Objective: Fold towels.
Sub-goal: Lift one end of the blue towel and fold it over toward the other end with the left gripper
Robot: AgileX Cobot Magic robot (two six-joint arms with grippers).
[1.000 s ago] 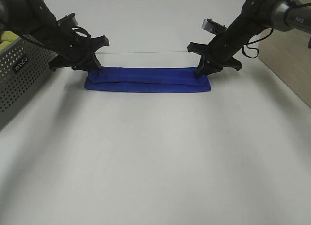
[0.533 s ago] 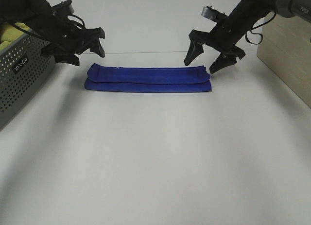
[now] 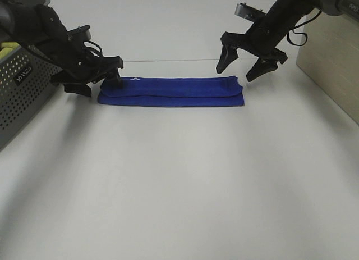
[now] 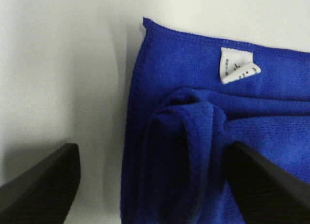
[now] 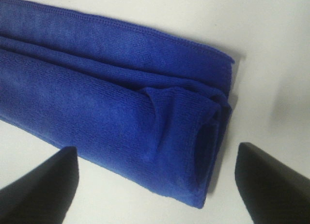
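Observation:
The royal-blue towel [image 3: 171, 92] lies folded into a long narrow strip on the white table, towards the back. My left gripper [image 3: 98, 83] is open and low at the strip's left end, its fingers straddling that end; the left wrist view shows the folded end [image 4: 193, 151] and a small white tag [image 4: 236, 69] between the fingers. My right gripper [image 3: 242, 66] is open and empty, raised just above and behind the strip's right end. The right wrist view shows that rolled end [image 5: 145, 122] below the open fingers.
A grey perforated basket [image 3: 22, 91] stands at the left edge with a yellow-green cloth [image 3: 8, 46] in it. A wooden panel [image 3: 331, 63] stands at the right edge. A seam line [image 3: 168, 60] runs across the table behind the towel.
Both grippers let go of the towel's ends and lifted away open. Since then the left gripper has come back down to the left end; the right stays raised.

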